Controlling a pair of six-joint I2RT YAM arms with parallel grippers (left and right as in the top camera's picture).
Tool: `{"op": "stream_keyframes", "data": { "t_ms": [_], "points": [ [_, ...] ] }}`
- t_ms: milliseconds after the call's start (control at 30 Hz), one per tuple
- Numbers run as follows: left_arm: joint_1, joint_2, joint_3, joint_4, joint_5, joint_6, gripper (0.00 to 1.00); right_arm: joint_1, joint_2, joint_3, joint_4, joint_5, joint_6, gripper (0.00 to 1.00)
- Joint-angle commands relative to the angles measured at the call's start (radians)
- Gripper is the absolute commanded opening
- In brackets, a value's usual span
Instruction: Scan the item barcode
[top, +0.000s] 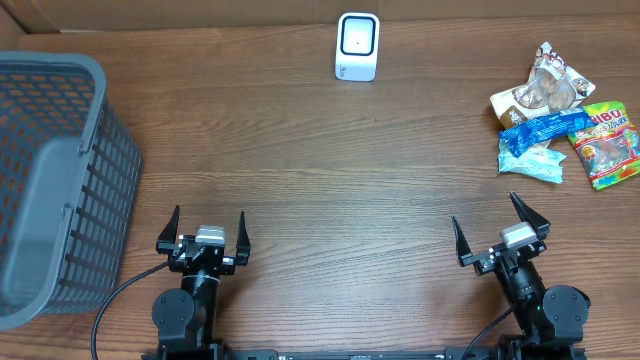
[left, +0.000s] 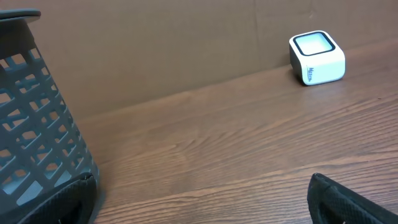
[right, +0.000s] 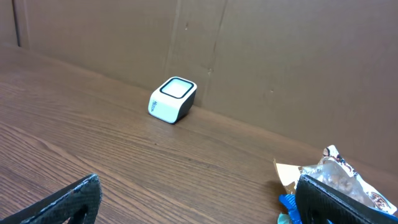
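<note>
You only get the whole snack pile (top: 550, 95) on overhead, at far right, well apart from the scanner (top: 357, 46); right wrist catches just its edge. Blue packet (top: 545, 127) lies across the pile, long axis roughly left-right. Left gripper (top: 209, 215) and right gripper (top: 484, 210) are both spread wide, holding nothing.

A white barcode scanner (right: 173, 99) sits on the wooden table (right: 93, 137), close to the brown cardboard wall (right: 280, 62). The right gripper (right: 198, 190) has its dark fingers (right: 68, 202) spread wide at the lower corners. Beside the one on the frame's right lie a crinkled snack packet (right: 342, 174) and a blue wrapper (right: 287, 202).
</note>
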Motion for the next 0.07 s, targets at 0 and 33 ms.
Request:
{"op": "stream_keyframes", "data": {
  "t_ms": [0, 33],
  "points": [
    [-0.004, -0.013, -0.007, 0.002, -0.01, 0.014, 1.0, 0.005, -0.012, -0.01, 0.006, 0.011, 0.008, 1.0],
    [-0.004, -0.013, -0.007, 0.002, -0.01, 0.014, 1.0, 0.005, -0.012, -0.01, 0.006, 0.011, 0.008, 1.0]
  ]
}}
